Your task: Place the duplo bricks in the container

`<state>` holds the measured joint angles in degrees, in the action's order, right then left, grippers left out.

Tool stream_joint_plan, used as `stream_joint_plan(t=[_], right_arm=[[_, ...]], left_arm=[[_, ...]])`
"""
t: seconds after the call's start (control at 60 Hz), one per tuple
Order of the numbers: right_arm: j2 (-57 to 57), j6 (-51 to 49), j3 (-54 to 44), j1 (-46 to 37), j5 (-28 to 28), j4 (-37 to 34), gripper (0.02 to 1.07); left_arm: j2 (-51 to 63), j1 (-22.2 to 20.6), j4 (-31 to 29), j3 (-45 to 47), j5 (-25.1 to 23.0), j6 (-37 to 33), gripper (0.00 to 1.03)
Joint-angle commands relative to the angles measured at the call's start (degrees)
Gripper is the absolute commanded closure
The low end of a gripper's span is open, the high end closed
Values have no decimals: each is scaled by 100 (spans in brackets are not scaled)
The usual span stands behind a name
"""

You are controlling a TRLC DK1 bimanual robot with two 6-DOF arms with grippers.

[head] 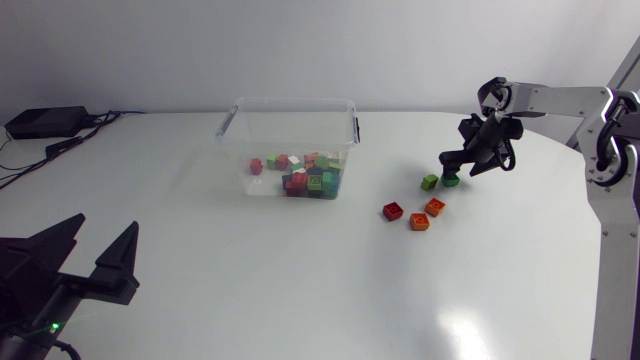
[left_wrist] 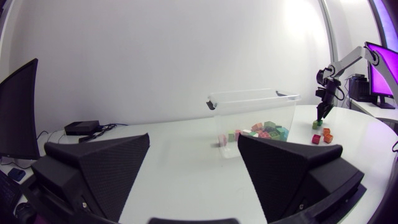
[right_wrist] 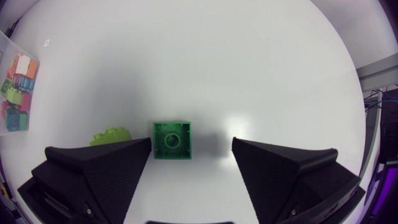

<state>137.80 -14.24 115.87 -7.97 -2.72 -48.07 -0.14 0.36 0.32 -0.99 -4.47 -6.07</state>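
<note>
- The clear plastic container (head: 250, 130) with dark handle clips stands in the upper middle of the head view, on the white table (head: 300, 290).
- A pile of mixed coloured duplo bricks (head: 305, 175) lies on the container's floor, crowded toward its right side.
- Five bricks lie loose on the table right of centre, well apart from the container.
- Nearest the container's corner is a red brick (head: 393, 211).
- Just right of it lie an orange brick (head: 434, 207) and, slightly lower, an orange-red brick (head: 420, 222).
- Above these three sit a light green brick (head: 429, 182) and a dark green square brick (head: 451, 180), close side by side.
- The right arm comes in from the upper right edge, and its right gripper (head: 455, 165) hangs directly over the dark green brick.
- In the right wrist view the right gripper (right_wrist: 191, 142) is spread wide and grips nothing.
- There the dark green brick (right_wrist: 172, 140) lies stud-down on the table between the fingers, close by one finger with a clear gap to the other.
- The light green brick (right_wrist: 112, 135) peeks out just beyond that nearer finger, and the container (right_wrist: 6, 62) shows off to that same side.
- The left gripper (head: 98, 250) sits in the lower left corner of the head view, far from every brick.
- In its own view the left gripper (left_wrist: 193, 143) is released, fingers wide apart with only bare table between them, and the container (left_wrist: 249, 94) stands ahead of it.
</note>
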Motion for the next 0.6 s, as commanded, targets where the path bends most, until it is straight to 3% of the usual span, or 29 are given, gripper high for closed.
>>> stream_joint_plan(t=[0.0,0.25,0.35,0.583], right_arm=[[265,-149,137,111,61,-114,18],[344,-105,146,304,193,-106,29],[344,-61,172,322,307,-53,47],[371,-53,146,322,448,-53,65]], left_arm=[[-47,52,74,108,-45,-53,5],[-47,52,74,108,-45,-61,5],[-47,52,74,108,-45,-53,5],[-47,52,74,108,-45,-61,5]])
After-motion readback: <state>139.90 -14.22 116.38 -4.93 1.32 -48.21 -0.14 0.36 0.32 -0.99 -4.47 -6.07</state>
